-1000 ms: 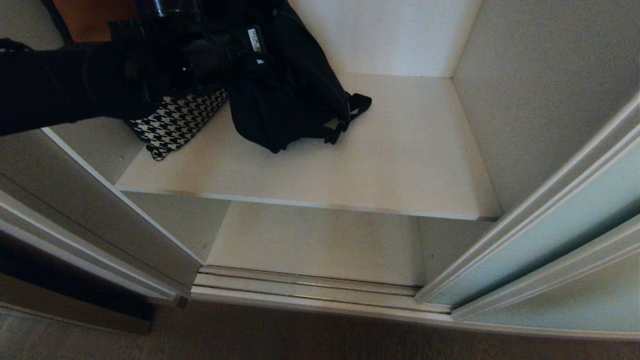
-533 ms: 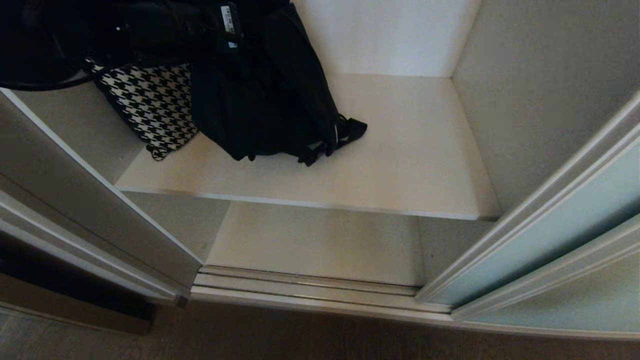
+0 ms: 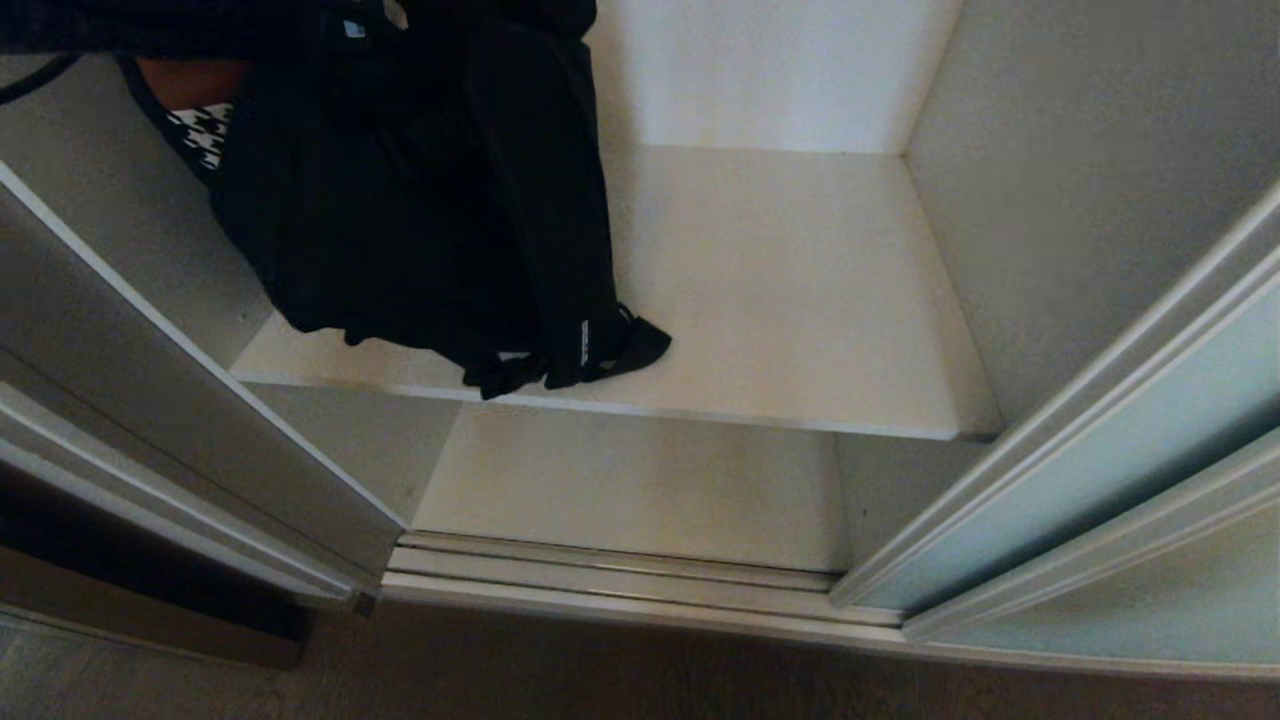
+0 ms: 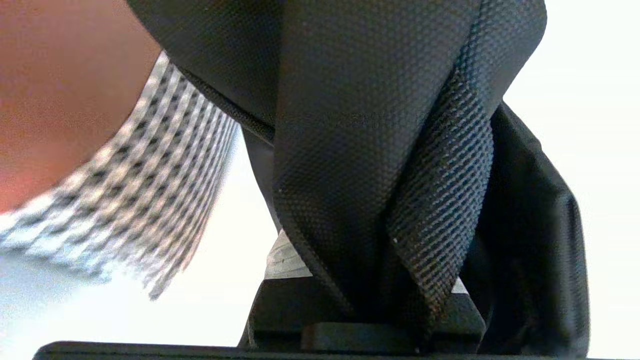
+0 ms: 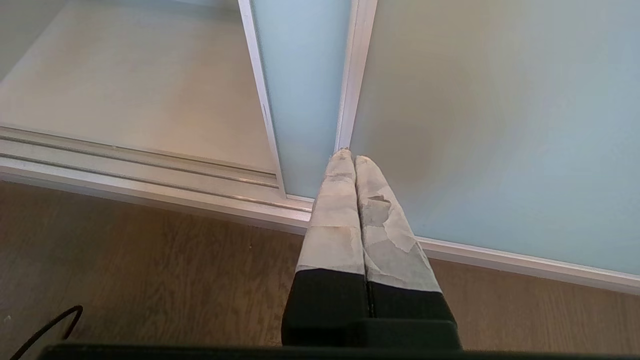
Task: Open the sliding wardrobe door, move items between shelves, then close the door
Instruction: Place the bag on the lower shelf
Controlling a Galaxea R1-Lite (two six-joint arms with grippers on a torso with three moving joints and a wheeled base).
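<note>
Since a second ago my left gripper [image 4: 395, 320] has hauled the black bag [image 3: 430, 210] up by its strap [image 4: 370, 150], clamped tight; it hangs below, tail brushing the shelf [image 3: 800, 300]. I'd lift slowly, avoiding swing

bag [image 3: 430, 220] hanging at upper shelf's [image 3: 800, 300] left side, bottom end over its front edge; patterned cloth [image 3: 205, 135] behind bag; lower shelf [image 3: 640, 480] beneath; sliding door [image 3: 1050, 480] pushed right, floor [image 3: 500, 670] in front.
</note>
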